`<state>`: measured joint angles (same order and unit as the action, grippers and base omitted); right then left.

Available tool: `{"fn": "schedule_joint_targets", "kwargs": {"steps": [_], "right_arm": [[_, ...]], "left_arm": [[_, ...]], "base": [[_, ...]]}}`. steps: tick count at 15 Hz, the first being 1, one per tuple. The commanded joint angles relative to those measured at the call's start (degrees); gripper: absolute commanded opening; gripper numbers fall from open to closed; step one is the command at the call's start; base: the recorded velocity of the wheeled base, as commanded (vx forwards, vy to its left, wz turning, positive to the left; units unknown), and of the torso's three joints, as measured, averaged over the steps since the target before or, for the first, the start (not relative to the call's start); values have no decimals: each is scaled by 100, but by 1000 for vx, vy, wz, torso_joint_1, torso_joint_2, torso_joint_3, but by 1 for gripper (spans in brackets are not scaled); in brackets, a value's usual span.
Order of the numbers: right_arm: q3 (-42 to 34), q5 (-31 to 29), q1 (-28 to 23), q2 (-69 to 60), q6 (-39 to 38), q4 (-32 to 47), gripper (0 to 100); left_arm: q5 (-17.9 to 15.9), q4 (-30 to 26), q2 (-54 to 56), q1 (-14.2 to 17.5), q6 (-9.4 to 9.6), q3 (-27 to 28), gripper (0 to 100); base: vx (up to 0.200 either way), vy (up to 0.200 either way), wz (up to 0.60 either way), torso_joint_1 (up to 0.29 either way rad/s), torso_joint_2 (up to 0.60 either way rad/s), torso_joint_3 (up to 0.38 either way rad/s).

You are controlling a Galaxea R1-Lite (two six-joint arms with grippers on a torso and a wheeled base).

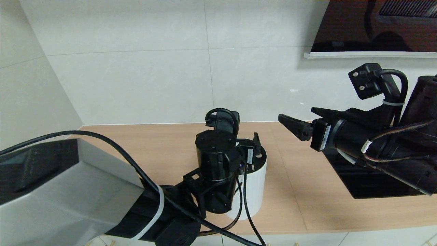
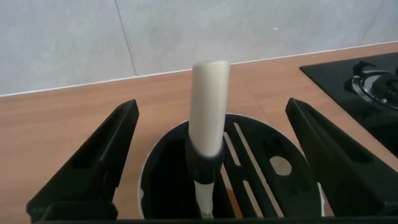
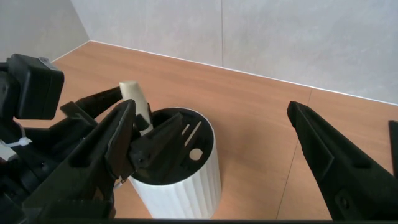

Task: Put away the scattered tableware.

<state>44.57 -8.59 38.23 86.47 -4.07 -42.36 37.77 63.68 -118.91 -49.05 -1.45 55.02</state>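
Between the parted fingers of my left gripper (image 2: 211,124), a pale-handled utensil (image 2: 209,81) stands free in the white holder (image 3: 186,180) — delivered, I judge — with my right gripper (image 1: 296,118) hovering alongside, jaws also apart.

Counter (image 1: 170,143): holder (image 1: 254,184) near front edge, centre. In holder: utensil handle (image 2: 208,106), upright. Above holder: left gripper (image 2: 211,115), a finger (image 2: 93,162) on either side of the handle (touching neither). Right of holder, over counter: right gripper (image 1: 297,118). Further right, set into counter: cooktop (image 1: 368,184).
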Motion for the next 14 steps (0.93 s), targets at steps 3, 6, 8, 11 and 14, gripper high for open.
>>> {"fn": "schedule_joint_targets", "kwargs": {"steps": [3,6,8,11,14], "right_arm": [[-1,-2,0,-16,-6,0,100],[17,-2,-70,-69,-6,-44,100],[8,-11,-105,-157,3,-9,100],[-71,-72,-307,-499,-6,-26,100],[-757,-99,-887,-1097,-6,-44,100]], "left_arm": [[-6,39,421,10,-4,-35,100],[-76,21,1168,45,4,-88,100],[-296,4,1924,89,48,-202,100],[-639,-93,2970,133,163,-676,100],[-780,-550,4112,845,180,-1538,100]], "base": [[0,0,0,0,0,0],[0,0,0,0,0,0],[0,0,0,0,0,0],[0,0,0,0,0,0],[0,0,0,0,0,0]]}}
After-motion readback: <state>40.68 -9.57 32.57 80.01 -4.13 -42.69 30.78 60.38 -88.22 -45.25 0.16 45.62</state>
